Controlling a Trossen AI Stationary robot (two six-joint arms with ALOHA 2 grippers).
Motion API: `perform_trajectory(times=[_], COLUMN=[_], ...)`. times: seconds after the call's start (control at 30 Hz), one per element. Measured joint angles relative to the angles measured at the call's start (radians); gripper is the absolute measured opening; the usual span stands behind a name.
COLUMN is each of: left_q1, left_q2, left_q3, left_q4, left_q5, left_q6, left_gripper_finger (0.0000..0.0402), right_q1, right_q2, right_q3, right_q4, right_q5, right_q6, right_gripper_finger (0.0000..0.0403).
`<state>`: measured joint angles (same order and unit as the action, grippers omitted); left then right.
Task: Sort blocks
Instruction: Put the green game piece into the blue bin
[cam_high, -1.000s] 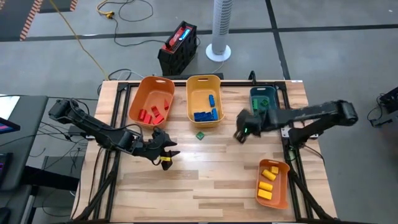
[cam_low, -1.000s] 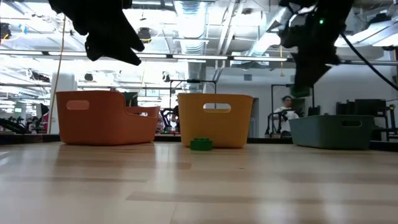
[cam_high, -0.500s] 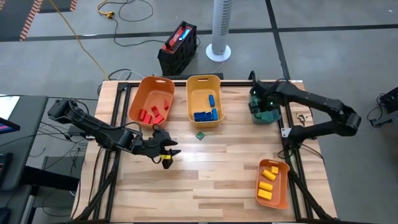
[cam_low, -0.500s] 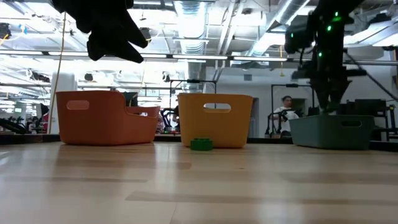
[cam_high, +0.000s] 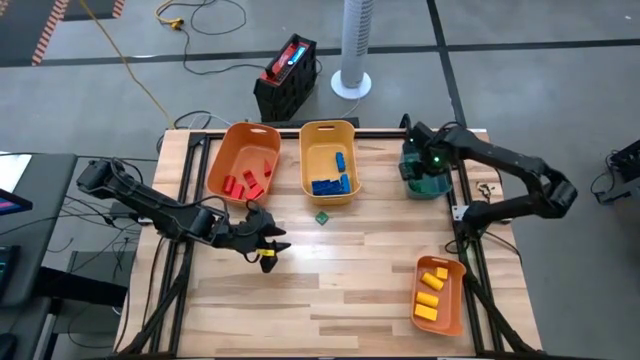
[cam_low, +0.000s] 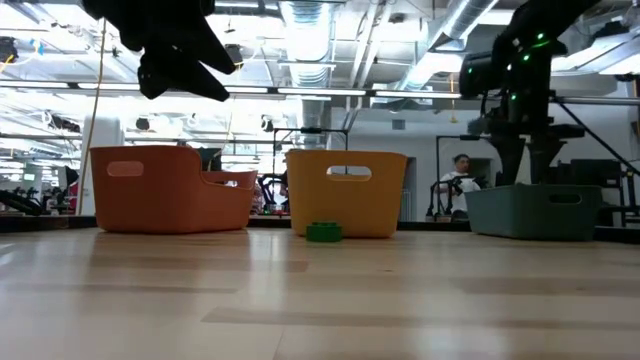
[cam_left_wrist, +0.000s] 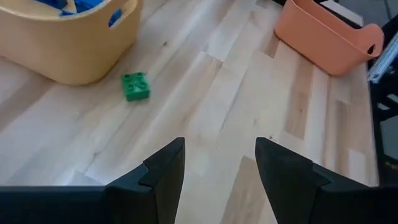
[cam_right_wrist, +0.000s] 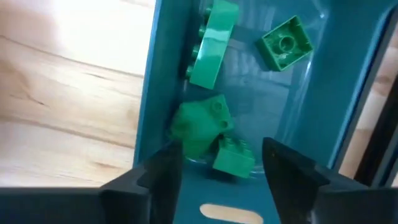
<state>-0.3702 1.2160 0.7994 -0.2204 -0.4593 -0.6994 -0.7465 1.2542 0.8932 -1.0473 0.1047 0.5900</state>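
Blocks lie sorted by colour in the high view: red blocks (cam_high: 245, 182) in the orange bin (cam_high: 240, 160), blue blocks (cam_high: 330, 183) in the yellow bin (cam_high: 328, 160), yellow blocks (cam_high: 432, 292) in a second orange bin (cam_high: 440, 293), and a lone green block (cam_high: 322, 216) bare on the table (cam_high: 340, 280), up and to the right of the left gripper (cam_high: 268, 245). That arm reaches in from the left edge, high over the front left of the table. The right arm bends in from the right edge, its right gripper (cam_high: 425, 165) over the teal bin (cam_high: 425, 170). In the low view the green block (cam_low: 323, 232) sits on the wood just in front of the yellow bin (cam_low: 346, 192); the left gripper (cam_low: 185, 60) hangs high above, and the right gripper (cam_low: 525, 150) hangs just above the teal bin (cam_low: 535, 210). In the left wrist view the fingers (cam_left_wrist: 165, 171) stand well apart and hold nothing, the green block (cam_left_wrist: 136, 86) ahead, beside the yellow bin (cam_left_wrist: 68, 43). In the right wrist view the fingers (cam_right_wrist: 165, 171) are spread and empty; green blocks (cam_right_wrist: 214, 134) lie in the teal bin (cam_right_wrist: 348, 81) straight below them.
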Motion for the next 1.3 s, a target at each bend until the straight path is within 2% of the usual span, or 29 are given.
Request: perform_trajectory(times=[0.13, 0.27, 0.4, 0.5, 0.6, 0.7, 0.8, 0.9, 1.0, 1.17, 1.3], left_q1=[0.010, 0.005, -0.020, -0.031, -0.020, 0.017, 0.069, 0.107, 0.132, 0.158, 0.187], left_q2=[0.017, 0.085, 0.187, 0.298, 0.414, 0.532, 0.629, 0.702, 0.725, 0.728, 0.737], left_q3=[0.000, 0.000, 0.029, 0.094, 0.159, 0.218, 0.270, 0.313, 0.343, 0.366, 0.353], left_q4=[0.005, 0.035, 0.125, 0.120, 0.125, 0.125, 0.121, 0.120, 0.119, 0.137, 0.146], left_q5=[0.043, 0.036, -0.079, -0.183, -0.240, -0.308, -0.300, -0.291, -0.284, -0.312, -0.331], left_q6=[-0.045, -0.113, -0.100, -0.061, -0.076, -0.156, -0.255, -0.281, -0.285, -0.153, -0.097], left_gripper_finger=[0.0190, 0.0190, 0.0190, 0.0190, 0.0190, 0.0190, 0.0196, 0.0217, 0.0252, 0.0316, 0.0349], right_q1=[0.051, 0.167, 0.354, 0.517, 0.658, 0.776, 0.872, 0.938, 0.978, 1.007, 1.007], right_q2=[-0.084, -0.214, -0.345, -0.408, -0.432, -0.430, -0.413, -0.391, -0.371, -0.355, -0.355], right_q3=[0.000, 0.014, 0.023, 0.024, 0.024, 0.024, 0.024, 0.024, 0.024, 0.024, 0.024], right_q4=[0.007, 0.019, 0.088, 0.131, 0.129, 0.136, 0.180, 0.219, 0.225, 0.229, 0.243], right_q5=[0.001, 0.031, 0.086, 0.181, 0.278, 0.341, 0.399, 0.428, 0.433, 0.439, 0.444], right_q6=[0.012, 0.105, 0.263, 0.367, 0.449, 0.496, 0.517, 0.518, 0.539, 0.555, 0.554], right_gripper_finger=[0.0244, 0.0244, 0.0244, 0.0244, 0.0244, 0.0244, 0.0244, 0.0244, 0.0244, 0.0244, 0.0244])
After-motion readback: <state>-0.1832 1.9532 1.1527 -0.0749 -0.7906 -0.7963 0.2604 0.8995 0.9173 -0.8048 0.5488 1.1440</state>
